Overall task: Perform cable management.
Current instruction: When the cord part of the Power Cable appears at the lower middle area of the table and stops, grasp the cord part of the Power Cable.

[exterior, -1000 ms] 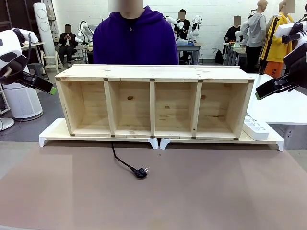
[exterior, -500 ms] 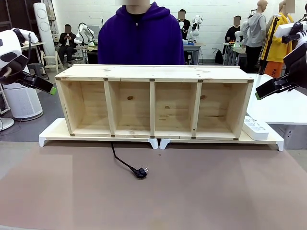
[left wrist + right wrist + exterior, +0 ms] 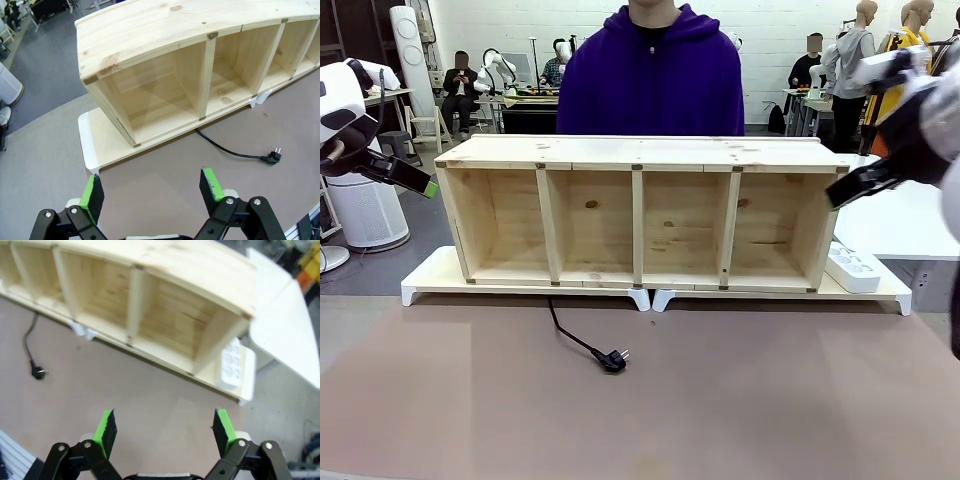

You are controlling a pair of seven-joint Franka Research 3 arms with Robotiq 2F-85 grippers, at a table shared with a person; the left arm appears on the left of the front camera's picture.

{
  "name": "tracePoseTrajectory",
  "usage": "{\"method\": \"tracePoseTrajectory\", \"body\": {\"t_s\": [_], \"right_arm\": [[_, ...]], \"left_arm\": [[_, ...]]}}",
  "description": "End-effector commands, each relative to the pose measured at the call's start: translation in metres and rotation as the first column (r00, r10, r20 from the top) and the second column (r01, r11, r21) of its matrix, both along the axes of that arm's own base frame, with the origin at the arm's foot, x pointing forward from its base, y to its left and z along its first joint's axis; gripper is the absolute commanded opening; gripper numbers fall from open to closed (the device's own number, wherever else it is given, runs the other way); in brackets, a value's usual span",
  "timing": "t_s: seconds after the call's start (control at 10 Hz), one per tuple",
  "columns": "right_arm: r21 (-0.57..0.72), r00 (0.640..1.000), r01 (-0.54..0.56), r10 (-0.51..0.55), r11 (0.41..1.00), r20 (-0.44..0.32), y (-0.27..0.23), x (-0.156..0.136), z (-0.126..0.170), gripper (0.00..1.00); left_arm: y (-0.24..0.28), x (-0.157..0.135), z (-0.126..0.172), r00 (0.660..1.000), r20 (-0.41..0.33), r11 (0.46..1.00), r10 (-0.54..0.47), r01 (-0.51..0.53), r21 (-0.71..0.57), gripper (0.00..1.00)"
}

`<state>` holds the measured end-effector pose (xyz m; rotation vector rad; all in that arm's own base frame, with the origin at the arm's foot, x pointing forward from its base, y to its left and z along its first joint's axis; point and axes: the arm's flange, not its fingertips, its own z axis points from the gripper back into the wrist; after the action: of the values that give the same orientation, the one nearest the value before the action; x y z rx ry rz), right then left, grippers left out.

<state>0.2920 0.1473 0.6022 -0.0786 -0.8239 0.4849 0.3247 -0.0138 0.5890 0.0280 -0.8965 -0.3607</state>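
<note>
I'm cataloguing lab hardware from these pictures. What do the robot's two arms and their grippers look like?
The left arm and right arm have rounded white shells. The left gripper and right gripper are black, with linked fingers, silver pivot bolts and bright green pads.

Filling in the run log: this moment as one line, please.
cable: loose on mat before shelf | left gripper: open, empty | right gripper: open, empty | power strip: right of shelf

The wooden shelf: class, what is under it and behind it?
The shelf stands on pale wooden boards. The cable runs under their front edge, its far end covered. A person in purple stands behind, hidden below the chest.
</note>
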Motion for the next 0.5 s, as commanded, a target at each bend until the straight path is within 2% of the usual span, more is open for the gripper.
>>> {"method": "tracePoseTrajectory", "body": {"t_s": [0.0,0.2,0.4], "right_arm": [[-0.045,0.982,-0.144,0.137,0.989,-0.127,0.062,0.048,0.008,1.00],[-0.091,0.940,-0.251,0.220,0.964,-0.261,0.129,0.082,-0.012,1.00],[-0.075,0.924,-0.263,0.229,0.962,-0.306,0.174,0.110,-0.040,1.00]], "left_arm": [[-0.002,-0.001,0.000,1.000,0.000,1.000,0.017,-0.017,-0.004,1.00],[-0.002,-0.001,0.000,1.000,0.000,1.000,0.017,-0.017,-0.004,1.00],[-0.002,-0.001,0.000,1.000,0.000,1.000,0.017,-0.017,-0.004,1.00]]}}
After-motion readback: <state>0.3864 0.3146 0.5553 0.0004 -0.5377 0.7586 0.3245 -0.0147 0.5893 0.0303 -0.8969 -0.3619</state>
